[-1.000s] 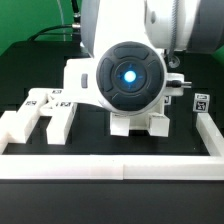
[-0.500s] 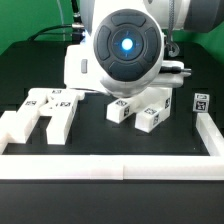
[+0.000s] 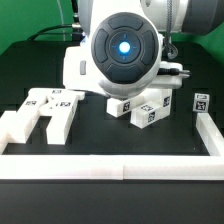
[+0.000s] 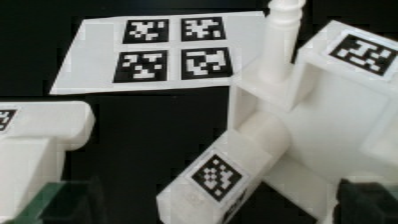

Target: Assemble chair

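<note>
In the exterior view the chair is far from built. One cluster of chair pieces (image 3: 45,112) lies flat on the black tabletop (image 3: 100,135) at the lower left of the frame. A second lot, the tilted pieces (image 3: 146,108), leans at centre right under the arm's round housing (image 3: 122,47). That housing hides the pincer here. White border rails (image 3: 110,165) close off the front and the exterior view's right. In the wrist view the pincer (image 4: 199,198) shows only as two dark fingertips (image 4: 356,195) standing well apart, neither pressed on anything, so it reads as open and empty. Between them lies a tagged slanting piece (image 4: 267,130) with a thin peg (image 4: 285,20), another block (image 4: 36,140) beside it and the marker board (image 4: 169,55) beyond. The step looks like a pause between grips, and next the pincer must square up to the slanting part's flat faces before closing.
</note>
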`<state>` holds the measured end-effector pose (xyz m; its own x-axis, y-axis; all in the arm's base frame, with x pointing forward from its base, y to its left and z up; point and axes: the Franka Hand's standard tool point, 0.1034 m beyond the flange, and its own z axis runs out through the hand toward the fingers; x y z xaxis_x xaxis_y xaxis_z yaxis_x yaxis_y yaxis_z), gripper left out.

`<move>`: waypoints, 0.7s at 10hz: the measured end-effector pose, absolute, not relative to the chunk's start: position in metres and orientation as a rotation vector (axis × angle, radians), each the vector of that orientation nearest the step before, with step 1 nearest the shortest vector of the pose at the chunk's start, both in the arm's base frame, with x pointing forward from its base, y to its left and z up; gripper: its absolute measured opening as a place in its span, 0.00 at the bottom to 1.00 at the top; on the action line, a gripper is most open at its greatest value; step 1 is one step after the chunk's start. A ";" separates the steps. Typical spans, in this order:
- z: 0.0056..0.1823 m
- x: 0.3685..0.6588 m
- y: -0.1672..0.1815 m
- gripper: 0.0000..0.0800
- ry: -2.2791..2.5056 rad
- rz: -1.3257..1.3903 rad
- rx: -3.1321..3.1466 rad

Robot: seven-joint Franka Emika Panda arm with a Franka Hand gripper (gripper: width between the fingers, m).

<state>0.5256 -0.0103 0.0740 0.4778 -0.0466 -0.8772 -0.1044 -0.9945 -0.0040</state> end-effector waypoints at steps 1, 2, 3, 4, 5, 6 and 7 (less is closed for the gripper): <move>0.073 0.525 -0.014 0.81 0.145 1.570 -2.647; 0.073 0.526 -0.016 0.81 0.148 1.564 -2.649; 0.074 0.527 -0.017 0.81 0.142 1.554 -2.653; 0.077 0.529 -0.019 0.81 0.136 1.544 -2.664; 0.079 0.531 -0.023 0.81 0.134 1.521 -2.688; 0.079 0.532 -0.024 0.81 0.142 1.486 -2.706; 0.079 0.535 -0.025 0.81 0.146 1.418 -2.742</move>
<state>0.5347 -0.0246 0.0792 0.5745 -0.0604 -0.8163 -0.1074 -0.9942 -0.0021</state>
